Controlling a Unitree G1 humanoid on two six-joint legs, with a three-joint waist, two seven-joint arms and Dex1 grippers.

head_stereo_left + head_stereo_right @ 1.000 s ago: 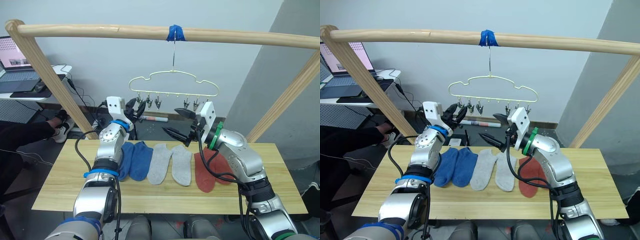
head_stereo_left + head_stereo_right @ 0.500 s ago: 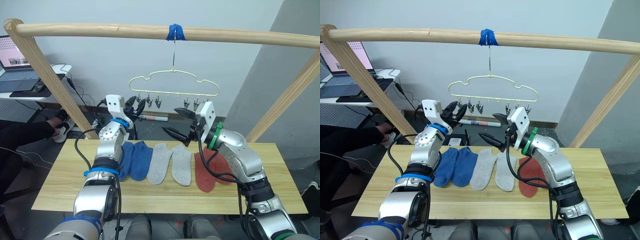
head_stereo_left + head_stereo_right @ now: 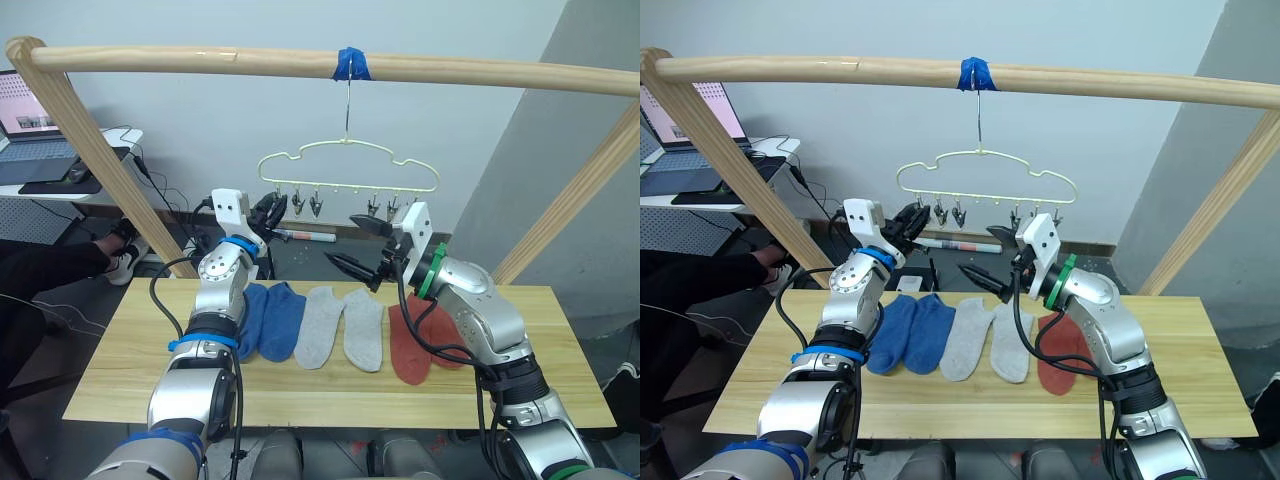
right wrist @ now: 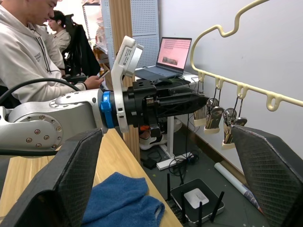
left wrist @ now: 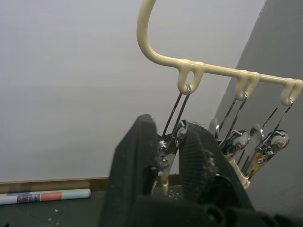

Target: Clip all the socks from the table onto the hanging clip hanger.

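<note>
The pale gold clip hanger (image 3: 345, 160) hangs by its hook from the wooden pole. My left gripper (image 3: 272, 208) is raised to the hanger's left end and is shut on the leftmost clip (image 5: 166, 150), which sits between the two fingers (image 5: 137, 156). My right gripper (image 3: 341, 241) hovers open and empty below the hanger's middle, above the socks. Six socks lie in a row on the table (image 3: 130, 370): two blue (image 3: 272, 320), two light grey (image 3: 340, 328) and two rust red (image 3: 415, 342).
The thick wooden pole (image 3: 200, 60) with blue tape (image 3: 352, 65) spans the scene on slanted legs at both ends. A desk with a laptop (image 3: 30, 130) stands at the left, and seated people (image 4: 28, 52) are beside it. A router (image 4: 194, 196) lies on the floor behind the table.
The left gripper's fingers have drawn together on the leftmost clip and shifted slightly up. The right arm and the socks have not moved.
</note>
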